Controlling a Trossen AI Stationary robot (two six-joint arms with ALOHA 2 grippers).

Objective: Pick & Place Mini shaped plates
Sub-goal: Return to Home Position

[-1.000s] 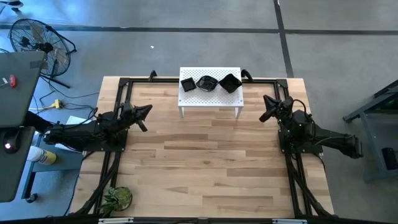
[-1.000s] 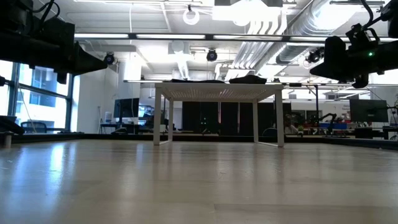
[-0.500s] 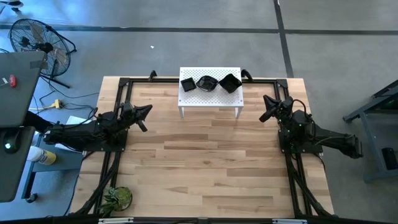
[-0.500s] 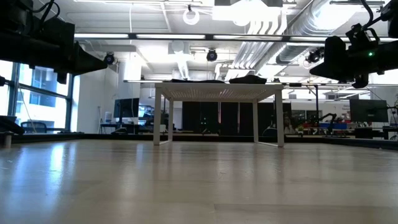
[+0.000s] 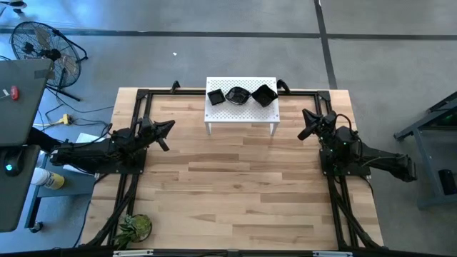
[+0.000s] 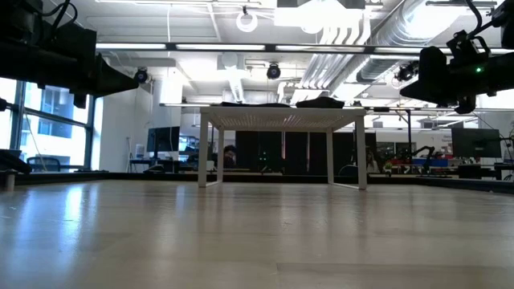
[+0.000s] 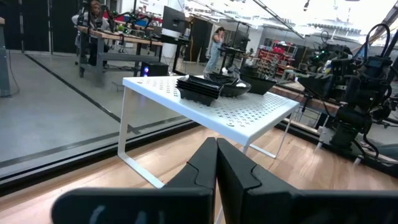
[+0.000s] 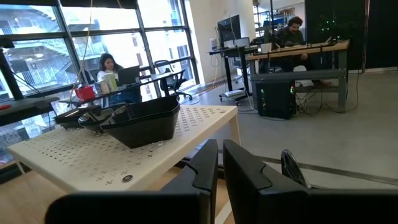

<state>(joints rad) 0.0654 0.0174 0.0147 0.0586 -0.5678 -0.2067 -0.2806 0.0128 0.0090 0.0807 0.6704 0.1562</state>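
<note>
Mini shaped plates (image 5: 238, 95) atop white stand (image 5: 243, 114) between left pincer (image 5: 168, 130), right pincer (image 5: 305, 125)

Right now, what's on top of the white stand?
Three piles of black plates: square pile, rounded pile, second square pile. Top plates cover those beneath; counts unclear.

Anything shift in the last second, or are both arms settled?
Nothing on the table moved. The left gripper and right gripper stay parked at their sides, shut and empty. The mini shaped plates sit stacked on the white stand as before. The only change: a person has come into the low view, in the room behind, between the stand's legs.
</note>
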